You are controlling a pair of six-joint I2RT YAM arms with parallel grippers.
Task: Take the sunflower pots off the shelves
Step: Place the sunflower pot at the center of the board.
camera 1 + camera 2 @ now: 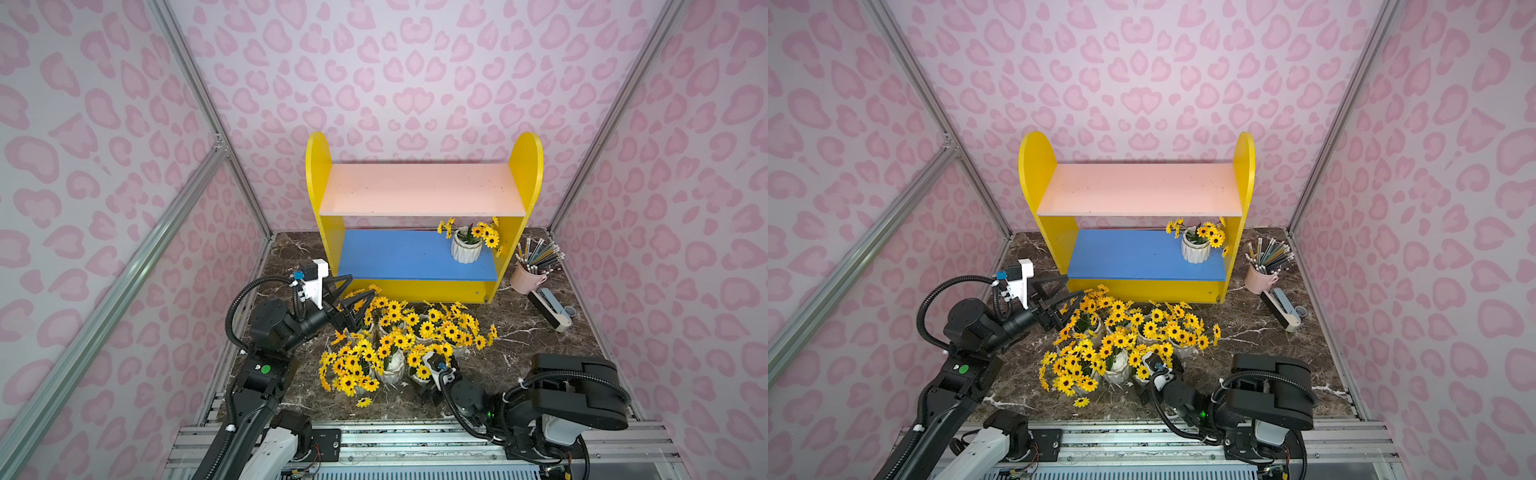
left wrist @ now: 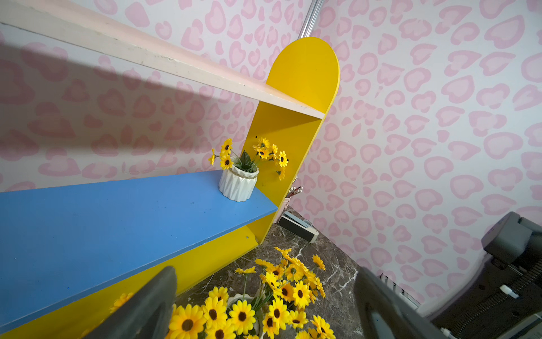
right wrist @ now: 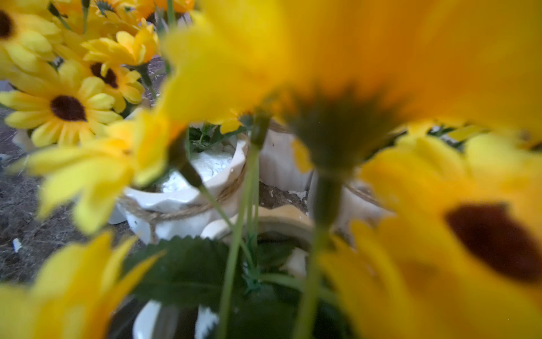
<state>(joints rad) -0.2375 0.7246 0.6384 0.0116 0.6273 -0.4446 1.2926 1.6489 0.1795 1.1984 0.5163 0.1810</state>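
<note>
Sunflower pot point(image 1: 466, 249) far right on the blue board point(image 1: 395, 253) of the shelves point(image 1: 328, 232); other pots point(image 1: 391, 368) crowd the table point(image 1: 523, 353) nearer. Left end effector point(image 1: 363, 285) apart; right end effector point(image 1: 419, 374) hidden among them, state indiscernible.

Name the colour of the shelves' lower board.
Blue. The lower board shows best in a top view.

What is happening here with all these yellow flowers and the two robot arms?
The robot is reaching among the pots in front of the yellow shelves. One sunflower pot stands at the right end of the blue lower board. The other pots stand crowded on the table in front. The left gripper hovers open at their left edge; the right gripper is buried among their flowers, its jaws hidden.
</note>
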